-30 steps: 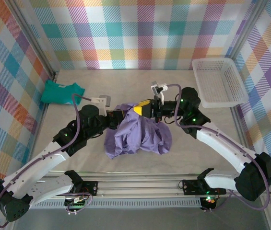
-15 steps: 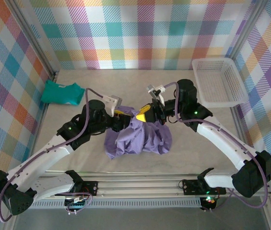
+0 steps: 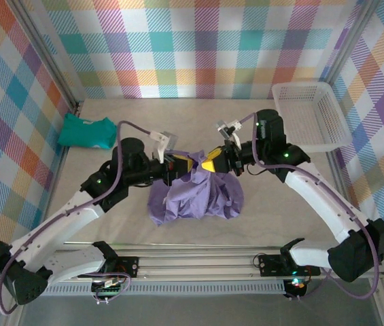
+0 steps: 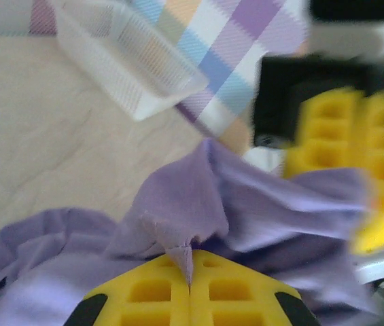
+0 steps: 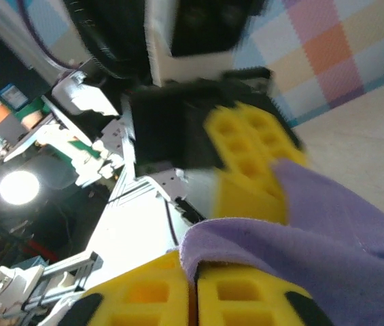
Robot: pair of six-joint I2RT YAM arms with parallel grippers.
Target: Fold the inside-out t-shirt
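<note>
The inside-out t-shirt (image 3: 197, 197) is bunched at the middle of the surface (image 3: 280, 197). Its cloth is pinched in the clenched left pincer (image 3: 179, 165); the right pincer (image 3: 210, 164) seems likewise clamped on it.

The inside-out t-shirt (image 3: 195, 197) is lavender-purple soft cloth, bunched into a rumpled heap near the middle of the table (image 3: 259, 227). Its lower part rests on the surface in loose folds, spreading a little wider at the near side. Its far edge is drawn up into two small peaks close together, one pinched in the left gripper (image 3: 181, 165) and one in the right gripper (image 3: 209, 164). Between the peaks the cloth sags in creases. No lettering or tag can be made out.
</note>
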